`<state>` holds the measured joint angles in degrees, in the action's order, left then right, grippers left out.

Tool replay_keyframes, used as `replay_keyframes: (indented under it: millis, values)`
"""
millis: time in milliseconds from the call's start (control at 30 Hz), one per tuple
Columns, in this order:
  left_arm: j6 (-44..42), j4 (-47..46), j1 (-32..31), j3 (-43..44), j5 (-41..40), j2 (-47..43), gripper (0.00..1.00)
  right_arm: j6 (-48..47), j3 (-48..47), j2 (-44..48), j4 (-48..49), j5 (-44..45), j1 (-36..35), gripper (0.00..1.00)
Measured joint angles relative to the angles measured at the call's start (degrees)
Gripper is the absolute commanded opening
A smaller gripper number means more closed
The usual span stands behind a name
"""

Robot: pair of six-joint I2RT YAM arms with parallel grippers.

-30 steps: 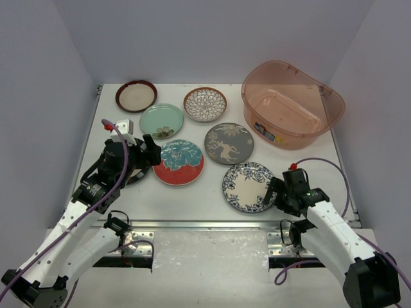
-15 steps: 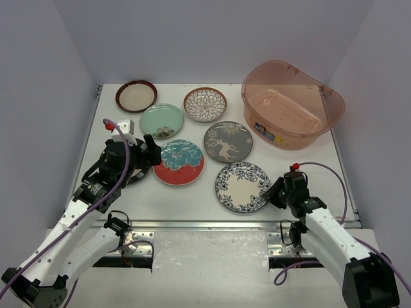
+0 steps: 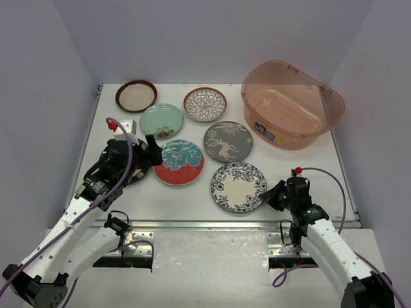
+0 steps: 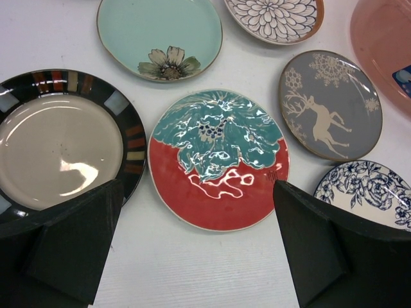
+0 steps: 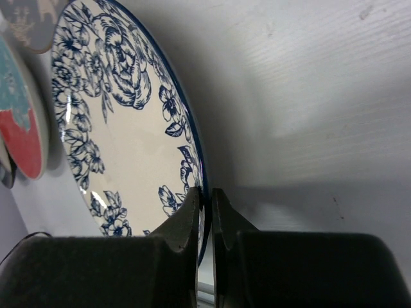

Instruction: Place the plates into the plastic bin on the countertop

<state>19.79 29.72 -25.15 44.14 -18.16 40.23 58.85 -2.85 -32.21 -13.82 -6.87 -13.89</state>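
— Right gripper (image 5: 205, 199) is clamped on the near-right rim of the round blue-and-white floral ceramic plate (image 3: 239, 187), near centre on the white countertop (image 3: 192, 199).
— Glazed and stiff, probably slippery and chippable, so a rim pinch suits. That arm reaches low and leftward. Left gripper (image 4: 196, 192) hangs spread wide over the red-and-teal plate (image 4: 218, 141).

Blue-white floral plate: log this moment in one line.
right gripper: shut on round blue-white floral plate | left gripper: open, beside round red-and-teal floral plate | translucent pink plastic bin: empty
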Motion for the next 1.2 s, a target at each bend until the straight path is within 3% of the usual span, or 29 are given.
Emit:
replay_keyframes:
  millis: [300, 767, 1200]
  values:
    - [0.0, 0.0, 0.0, 0.0, -0.2, -2.4, 1.00, 2.1, 0.5, 10.1, -1.9, -3.2, 0.0, 0.00]
    - [0.0, 0.1, 0.0, 0.0, -1.1, -2.8, 1.00, 8.8, -2.9, 9.7, -7.0, -6.9, -0.1, 0.00]
    - [0.1, 0.0, 0.0, 0.0, -2.1, -4.5, 1.00, 9.2, -14.7, 8.7, -10.7, -7.1, -0.1, 0.00]
